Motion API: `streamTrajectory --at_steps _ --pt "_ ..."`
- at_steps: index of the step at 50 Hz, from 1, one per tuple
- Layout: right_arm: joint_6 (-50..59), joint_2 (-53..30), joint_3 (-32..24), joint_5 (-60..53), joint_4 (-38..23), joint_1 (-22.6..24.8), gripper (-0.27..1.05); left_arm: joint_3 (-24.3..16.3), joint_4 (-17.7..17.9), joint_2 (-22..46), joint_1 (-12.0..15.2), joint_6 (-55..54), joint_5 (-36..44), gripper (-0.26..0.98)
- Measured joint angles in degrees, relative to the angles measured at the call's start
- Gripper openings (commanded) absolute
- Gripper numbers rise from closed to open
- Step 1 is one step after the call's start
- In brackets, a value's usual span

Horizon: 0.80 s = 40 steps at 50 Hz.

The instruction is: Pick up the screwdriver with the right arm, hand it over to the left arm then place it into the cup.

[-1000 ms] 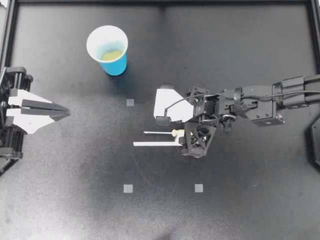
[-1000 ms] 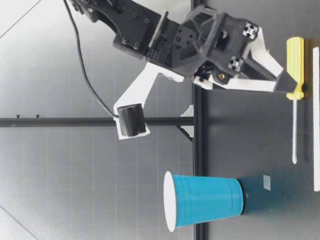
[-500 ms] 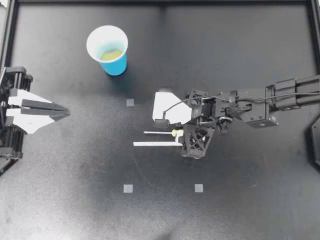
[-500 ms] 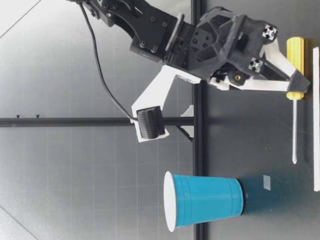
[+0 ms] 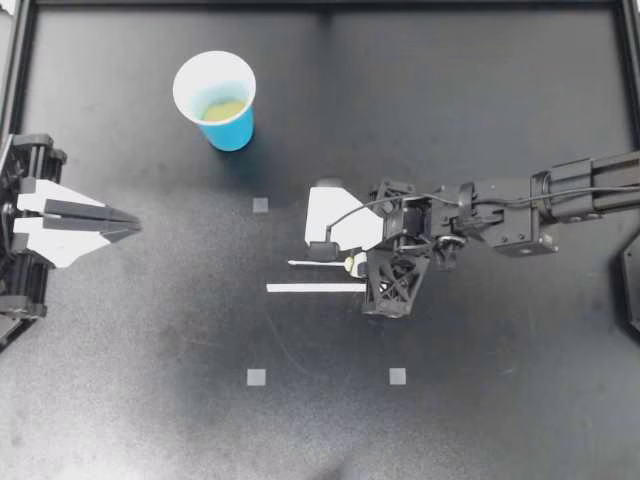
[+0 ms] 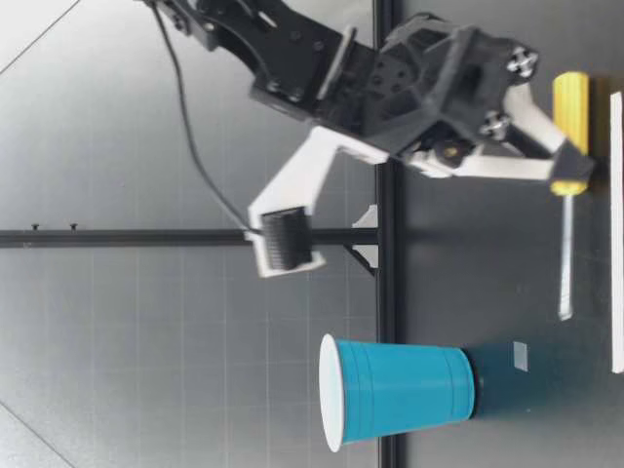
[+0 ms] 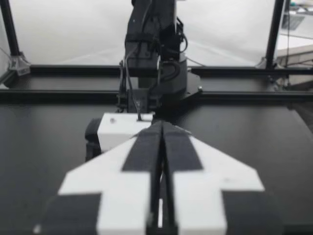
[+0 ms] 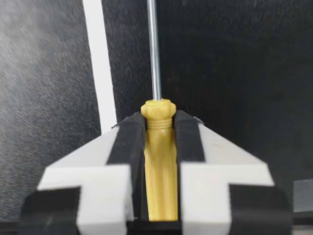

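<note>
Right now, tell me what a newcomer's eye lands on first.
The yellow-handled screwdriver, clamped between my right gripper's fingers near the table's middle, beside a white strip. Next, the blue cup standing upright on my left side, and my left gripper, shut at the table's edge.

yellow-handled screwdriver [image 8: 160, 147] with silver shaft, blue cup [image 5: 232, 130] (white rim), white strip [image 5: 315, 288], black table [image 5: 480, 400]

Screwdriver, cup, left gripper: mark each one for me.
screwdriver [image 8: 160, 166], right wrist view, on the yellow handle.
cup [image 6: 400, 388], low view, on its blue wall.
left gripper [image 5: 133, 225], top view, at its fingertips.
</note>
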<state>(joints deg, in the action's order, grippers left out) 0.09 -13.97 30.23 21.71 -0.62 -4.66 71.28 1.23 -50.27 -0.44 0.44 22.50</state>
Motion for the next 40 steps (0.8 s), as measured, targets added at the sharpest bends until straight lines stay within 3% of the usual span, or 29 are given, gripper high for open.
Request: streamTrajectory --at_steps 9,23,31,40 --pt "1.4 5.4 4.8 -7.9 1.5 0.0 0.06 0.1 0.0 4.2 0.0 0.3 3.6 0.22" --pt "8.0 16.2 17.7 -32.8 2.7 1.4 0.06 0.1 0.6 13.9 0.0 0.2 11.6 0.73" --pt "8.5 19.6 22.0 -47.7 2.6 2.6 0.06 -1.3 3.3 20.4 0.0 0.1 18.4 0.74" --pt "8.3 19.6 21.4 -59.2 2.5 2.6 0.06 -4.0 4.7 28.9 0.0 -0.1 29.0 0.74"
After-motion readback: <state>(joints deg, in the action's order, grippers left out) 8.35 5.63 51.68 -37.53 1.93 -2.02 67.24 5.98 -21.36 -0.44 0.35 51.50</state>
